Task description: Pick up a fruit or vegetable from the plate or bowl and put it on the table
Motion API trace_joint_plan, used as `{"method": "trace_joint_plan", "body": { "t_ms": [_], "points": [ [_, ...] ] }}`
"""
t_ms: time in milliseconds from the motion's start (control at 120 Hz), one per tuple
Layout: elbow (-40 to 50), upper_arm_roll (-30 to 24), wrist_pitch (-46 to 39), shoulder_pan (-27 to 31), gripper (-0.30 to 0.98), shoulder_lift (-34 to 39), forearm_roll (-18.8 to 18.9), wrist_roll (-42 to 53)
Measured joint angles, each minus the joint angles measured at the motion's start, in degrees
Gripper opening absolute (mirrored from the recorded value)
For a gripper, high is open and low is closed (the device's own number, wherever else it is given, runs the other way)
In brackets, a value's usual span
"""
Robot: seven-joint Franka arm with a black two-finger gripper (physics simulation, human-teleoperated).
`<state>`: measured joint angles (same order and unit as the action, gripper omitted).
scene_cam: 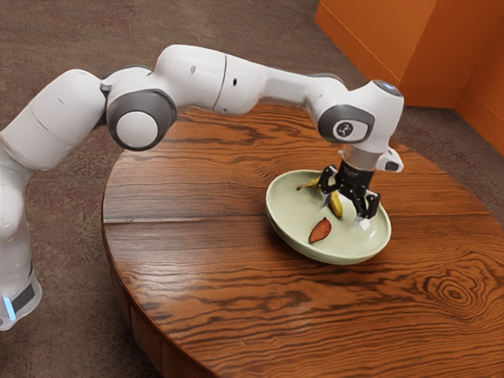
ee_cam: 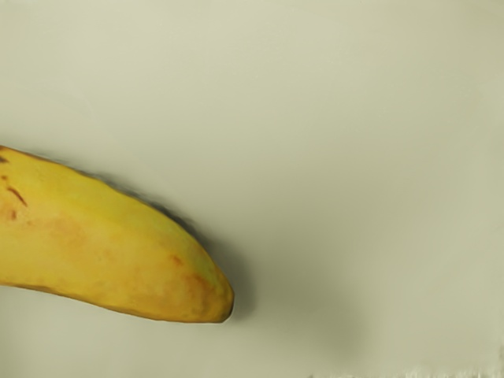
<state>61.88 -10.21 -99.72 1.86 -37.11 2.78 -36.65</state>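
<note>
In the exterior view, a pale green round bowl [scene_cam: 293,214] was seated on the brown wooden counter [scene_cam: 197,276], well in from its curved edge. The black two-fingered end effector [scene_cam: 343,213] had been lowered over the bowl and stood open, with nothing gripped. The curved yellow banana [scene_cam: 336,205], probably the fruit to be taken, lay in the bowl beneath it. If the grip were closed off-centre, the banana could be pinched by its tapering end and rolled or dropped; if the hand were lowered too far, the sloping wall could be struck and the bowl pushed along. A reddish-brown tapered tuber [scene_cam: 320,231] was also held in the bowl, apart from the banana, toward the near rim.

In the wrist view, the banana's blunt tip was seen against the bowl's smooth inner surface, with a shadow beside it.
</note>
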Motion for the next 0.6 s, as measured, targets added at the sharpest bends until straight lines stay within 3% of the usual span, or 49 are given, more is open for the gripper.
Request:
{"method": "trace_joint_plan", "body": {
  "t_ms": [83,242,483,600],
  "points": [
    [0.2,0.1,-0.8,-0.3,0.69,0.5,-0.6,1.6],
    [9.5,5.1,-1.8,-3.5,0.69,9.0,-1.7,3.5],
    [13.2,6.6,-3.4,-4.6,0.69,12.2,-3.9,5.3],
    [18.6,10.8,-4.1,-7.5,0.69,16.5,-4.8,5.7]
  ]
}}
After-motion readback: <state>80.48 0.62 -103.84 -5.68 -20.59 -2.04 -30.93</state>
